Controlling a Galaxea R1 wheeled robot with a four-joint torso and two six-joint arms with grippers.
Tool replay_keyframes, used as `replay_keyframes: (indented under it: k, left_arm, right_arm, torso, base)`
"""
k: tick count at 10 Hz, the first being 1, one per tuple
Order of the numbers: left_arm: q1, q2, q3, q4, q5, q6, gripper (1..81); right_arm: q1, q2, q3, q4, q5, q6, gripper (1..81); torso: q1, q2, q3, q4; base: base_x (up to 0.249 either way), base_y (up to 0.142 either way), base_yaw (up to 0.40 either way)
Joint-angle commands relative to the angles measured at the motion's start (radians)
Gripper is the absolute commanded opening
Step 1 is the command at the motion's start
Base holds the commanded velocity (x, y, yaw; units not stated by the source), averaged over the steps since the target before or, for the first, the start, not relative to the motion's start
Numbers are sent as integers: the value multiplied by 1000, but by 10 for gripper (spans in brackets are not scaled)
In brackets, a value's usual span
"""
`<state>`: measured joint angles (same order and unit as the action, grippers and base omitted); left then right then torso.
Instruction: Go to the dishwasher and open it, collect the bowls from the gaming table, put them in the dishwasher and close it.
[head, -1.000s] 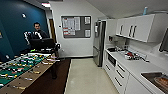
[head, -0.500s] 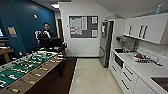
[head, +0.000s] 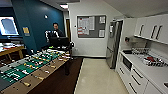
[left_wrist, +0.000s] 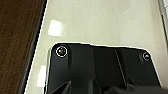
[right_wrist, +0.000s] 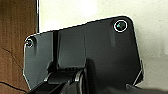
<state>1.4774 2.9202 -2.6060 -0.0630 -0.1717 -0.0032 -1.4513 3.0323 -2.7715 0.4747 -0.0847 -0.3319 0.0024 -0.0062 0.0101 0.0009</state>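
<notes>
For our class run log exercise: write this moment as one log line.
phase: driving | left: table-football table | right: white counter, fridge | ahead: pale floor, notice board, person | bowls: cannot tell

The table-football table (head: 30, 67) has a green field in a light wood frame. Behind it, a deep teal wall (head: 35, 27). Cabinets (head: 150, 28) are white with dark handles; the floor (head: 100, 77) is cream beside dark brown carpet (head: 60, 83).

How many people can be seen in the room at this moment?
1. The person stands beyond the far end of the table-football table, by the blue wall. Others could be hidden from view.
</notes>
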Motion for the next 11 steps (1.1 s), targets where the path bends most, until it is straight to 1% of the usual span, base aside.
replay_keyframes:
  k: [1, 6, 11]
  left_arm:
    - [-58, -10, 1, 6, 41, 0, 811]
    - [-58, -10, 1, 8, 43, 0, 811]
    - [-58, -9, 1, 0, 43, 0, 811]
  right_arm:
    - [64, -7, -2, 2, -66, 1, 811]
    - [62, -11, -2, 4, -66, 2, 811]
    - [64, -14, -2, 2, -66, 2, 811]
  torso:
    - [0, 0, 0, 0]
    - [0, 0, 0, 0]
    - [0, 0, 0, 0]
  base:
    - [0, 0, 199]
    - [0, 0, 199]
    - [0, 0, 199]
